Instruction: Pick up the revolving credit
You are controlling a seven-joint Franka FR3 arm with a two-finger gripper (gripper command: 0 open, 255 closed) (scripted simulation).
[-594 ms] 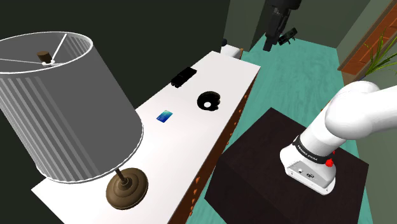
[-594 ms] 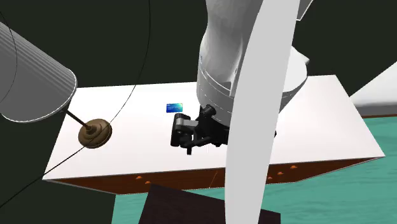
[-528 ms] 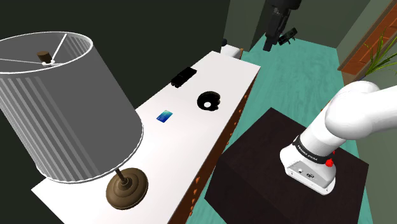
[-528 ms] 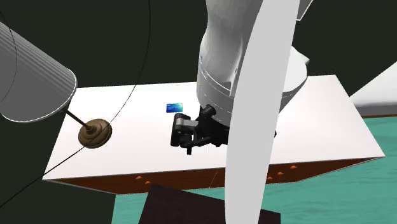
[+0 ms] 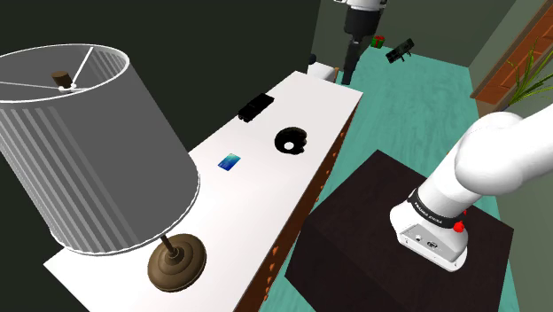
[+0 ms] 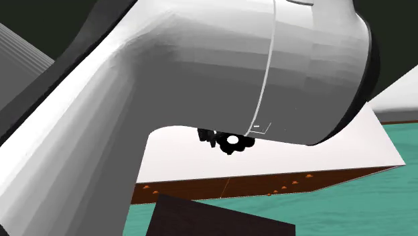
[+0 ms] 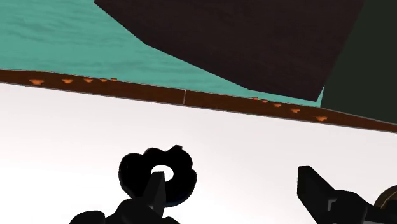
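On the white top of the sideboard (image 5: 266, 208), about midway along its length and nearer the back long edge than the knobbed front edge, lies the card (image 5: 229, 161). It is a small flat rectangle, blue shading to a paler blue-green at one side, lying face up with its long sides about parallel to the sideboard's long edges. Any print on it is too small to read. Nothing touches it. Toward the near end stands a lamp with a brown round base (image 5: 177, 261) and a ribbed grey shade (image 5: 89, 151), well apart from the card. Toward the far end sits a black lumpy object with a white hole (image 5: 290, 141), close to the front edge. A second black object (image 5: 254, 107) lies by the back edge, closer to the far end. The gripper (image 7: 232, 181) is up in the air and looks down at the front edge, with its two fingers spread wide and nothing between them. The holed black object shows just past one fingertip (image 7: 154, 186). The hand is well apart from the card. The white arm (image 5: 501, 159) rises from the dark brown stand (image 5: 372, 257), which sits on a teal floor (image 5: 425, 106) facing the sideboard's brown front.
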